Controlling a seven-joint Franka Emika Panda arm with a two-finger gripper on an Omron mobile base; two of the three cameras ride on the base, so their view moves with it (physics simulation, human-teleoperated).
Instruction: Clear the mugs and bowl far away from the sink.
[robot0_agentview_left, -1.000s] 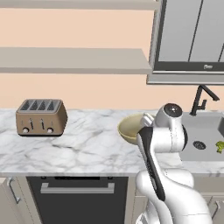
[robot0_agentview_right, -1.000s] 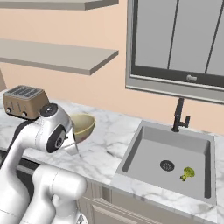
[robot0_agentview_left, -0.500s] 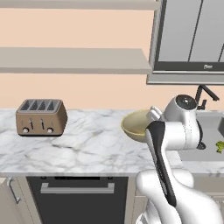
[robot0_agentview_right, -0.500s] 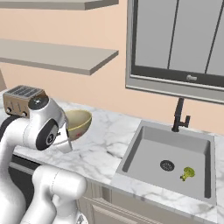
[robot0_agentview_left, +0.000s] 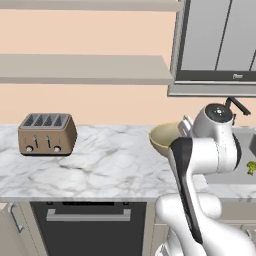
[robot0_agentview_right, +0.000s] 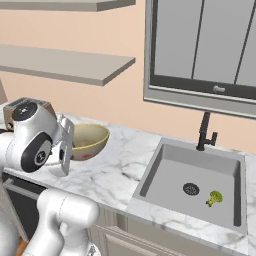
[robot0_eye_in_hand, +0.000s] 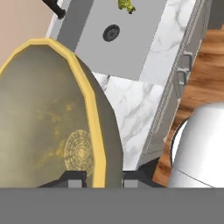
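While the bowl (robot0_eye_in_hand: 48, 118) filled the left half of the hand view, its yellow rim ran down between the two dark fingertips (robot0_eye_in_hand: 72, 178), one tip on the inside wall and one on the outside, so the gripper (robot0_eye_in_hand: 103, 179) was closed down on the rim and had hold of it. From the base cameras the bowl (robot0_agentview_right: 87, 141) sat tilted above the marble counter (robot0_agentview_left: 105, 165), just left of the sink (robot0_agentview_right: 192, 182), with the arm's wrist right beside it; whether its underside touched the stone I could not tell. In the left base view the bowl (robot0_agentview_left: 165, 138) showed partly behind the white arm. Sink basin was grey, round drain (robot0_agentview_right: 190, 189) mid-floor, black faucet (robot0_agentview_right: 205, 132) at the far edge, and a small green broccoli floret (robot0_agentview_right: 214, 198) lay near the drain on its right. Further left on the counter stood a brown four-slot toaster (robot0_agentview_left: 47, 134), well apart from the bowl. A dark oven front (robot0_agentview_left: 87, 227) sat below the counter, a shelf (robot0_agentview_left: 85, 70) on the wall above, and a window (robot0_agentview_right: 205, 50) behind the sink.
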